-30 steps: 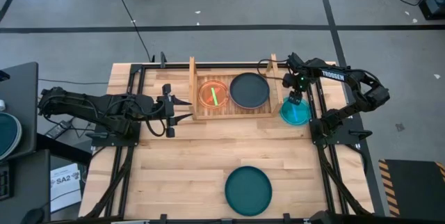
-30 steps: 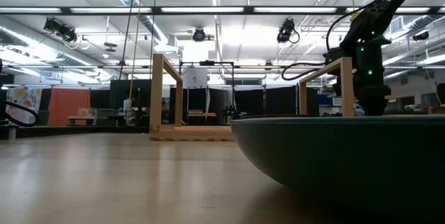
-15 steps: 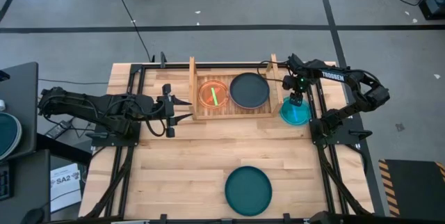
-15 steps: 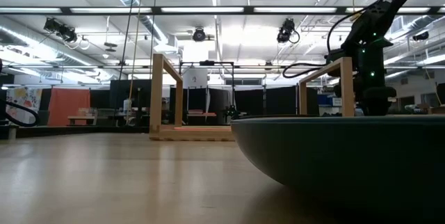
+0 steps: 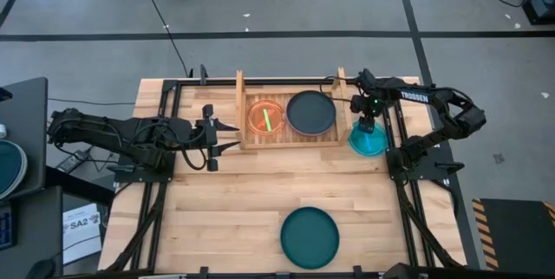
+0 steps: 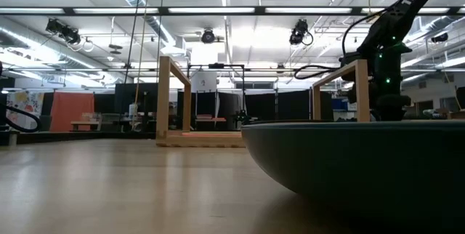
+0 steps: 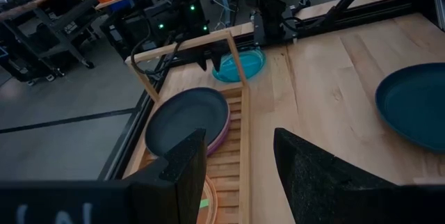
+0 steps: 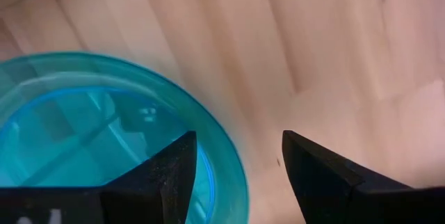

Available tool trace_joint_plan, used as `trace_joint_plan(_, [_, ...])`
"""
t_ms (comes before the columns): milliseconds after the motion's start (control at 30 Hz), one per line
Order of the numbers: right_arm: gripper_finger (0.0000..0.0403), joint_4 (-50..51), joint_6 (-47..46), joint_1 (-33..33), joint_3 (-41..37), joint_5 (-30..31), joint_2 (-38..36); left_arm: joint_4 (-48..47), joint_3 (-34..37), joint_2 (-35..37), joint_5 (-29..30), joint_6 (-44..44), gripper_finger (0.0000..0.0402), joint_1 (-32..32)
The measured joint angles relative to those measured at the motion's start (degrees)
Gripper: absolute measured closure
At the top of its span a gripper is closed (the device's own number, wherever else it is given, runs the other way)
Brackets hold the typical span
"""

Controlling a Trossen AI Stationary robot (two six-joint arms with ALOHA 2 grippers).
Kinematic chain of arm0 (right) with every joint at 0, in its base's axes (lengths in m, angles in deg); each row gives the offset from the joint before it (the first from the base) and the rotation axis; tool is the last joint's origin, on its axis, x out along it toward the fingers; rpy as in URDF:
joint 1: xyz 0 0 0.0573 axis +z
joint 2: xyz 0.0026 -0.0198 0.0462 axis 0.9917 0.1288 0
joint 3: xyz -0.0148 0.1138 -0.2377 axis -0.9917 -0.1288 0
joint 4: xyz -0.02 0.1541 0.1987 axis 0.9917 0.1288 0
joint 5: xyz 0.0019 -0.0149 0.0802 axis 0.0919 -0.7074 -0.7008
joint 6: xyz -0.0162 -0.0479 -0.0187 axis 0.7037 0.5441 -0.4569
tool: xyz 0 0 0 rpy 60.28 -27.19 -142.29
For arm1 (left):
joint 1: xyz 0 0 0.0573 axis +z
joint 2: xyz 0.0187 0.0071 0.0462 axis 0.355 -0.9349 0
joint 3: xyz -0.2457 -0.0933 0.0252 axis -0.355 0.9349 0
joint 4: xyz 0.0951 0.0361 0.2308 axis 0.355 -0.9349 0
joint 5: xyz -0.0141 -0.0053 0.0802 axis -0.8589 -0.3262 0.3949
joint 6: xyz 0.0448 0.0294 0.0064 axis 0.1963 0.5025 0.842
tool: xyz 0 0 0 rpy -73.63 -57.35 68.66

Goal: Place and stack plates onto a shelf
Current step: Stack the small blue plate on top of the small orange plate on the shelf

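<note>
Beside the shelf (image 5: 282, 119), our right gripper (image 8: 236, 161) hangs spread wide over the cyan plate's (image 5: 368, 140) rim, holding nothing. Our left gripper (image 5: 227, 134) waits open and empty by the shelf's other end.

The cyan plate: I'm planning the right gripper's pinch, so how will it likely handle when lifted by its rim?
The cyan plate looks thin, translucent plastic, so probably light and stiff. Its glossy rim may slip between the right gripper's open fingers. Being shallow, it could tilt from an edge grip.
</note>
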Motion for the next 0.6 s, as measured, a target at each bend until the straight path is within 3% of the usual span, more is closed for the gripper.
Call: trace_joint_plan(600, [0.0186, -2.08, 1.47, 0.61, -1.15, -0.59, 0.0, 0.0, 0.0, 0.0, 0.0, -0.02, 0.0228, -0.02])
